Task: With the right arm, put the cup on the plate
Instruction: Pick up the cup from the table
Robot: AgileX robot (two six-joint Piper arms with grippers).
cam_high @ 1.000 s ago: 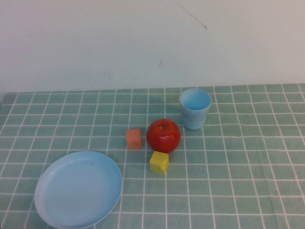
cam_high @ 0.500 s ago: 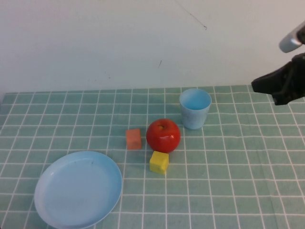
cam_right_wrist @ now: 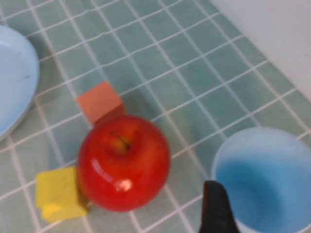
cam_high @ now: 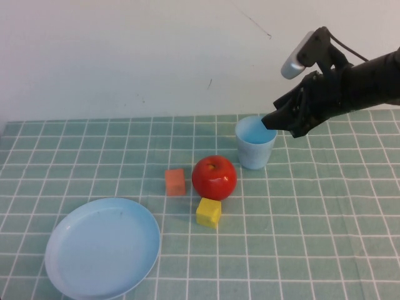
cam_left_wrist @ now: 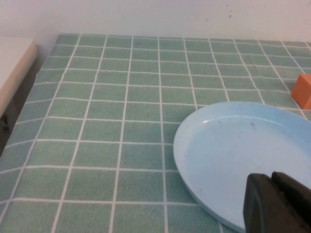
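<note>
The light blue cup [cam_high: 255, 142] stands upright at the back of the table, just behind and right of a red apple [cam_high: 214, 177]. The round light blue plate [cam_high: 103, 247] lies at the front left and is empty. My right gripper [cam_high: 272, 120] reaches in from the right, its tips over the cup's right rim. In the right wrist view one dark finger [cam_right_wrist: 216, 206] hangs at the rim of the cup [cam_right_wrist: 265, 179], and the other finger is out of frame, so it looks open. My left gripper [cam_left_wrist: 273, 178] is shut and empty, short of the plate [cam_left_wrist: 228, 145].
An orange cube [cam_high: 175, 181] sits left of the apple and a yellow cube [cam_high: 209, 212] in front of it. The apple [cam_right_wrist: 124, 162] is close beside the cup. A white wall stands behind the green checked cloth.
My right arm has come into view from the right and moved left and down to the cup's rim. The cup, plate, apple and cubes have not moved.
</note>
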